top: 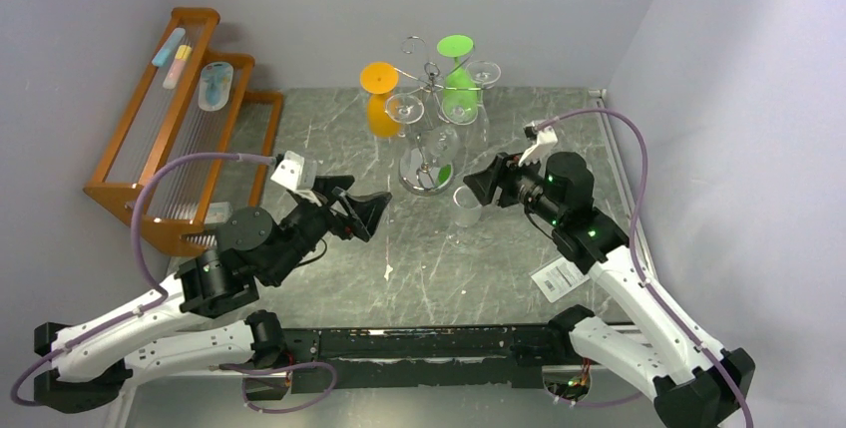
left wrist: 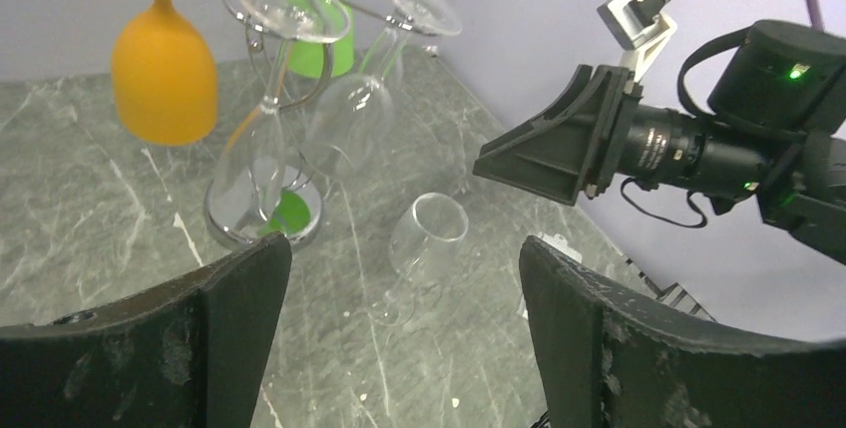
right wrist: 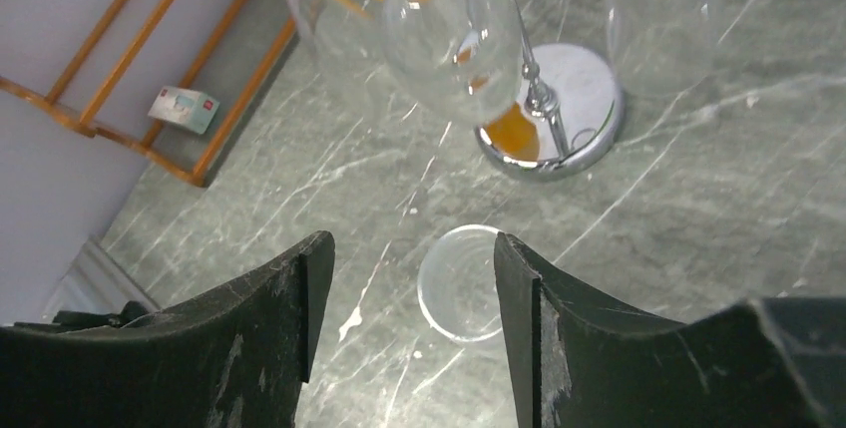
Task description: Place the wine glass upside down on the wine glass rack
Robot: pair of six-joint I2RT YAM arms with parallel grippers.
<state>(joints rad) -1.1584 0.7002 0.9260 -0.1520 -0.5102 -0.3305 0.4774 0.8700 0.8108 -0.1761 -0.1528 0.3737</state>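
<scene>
On the counter (top: 419,268), we see the wine glass (top: 466,207) standing upright just beside the base of the wine glass rack (top: 430,77); left and right jaws both gape wide, gripping nothing.

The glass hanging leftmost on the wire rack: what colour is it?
The glass is orange, clearest in the left wrist view.
</scene>
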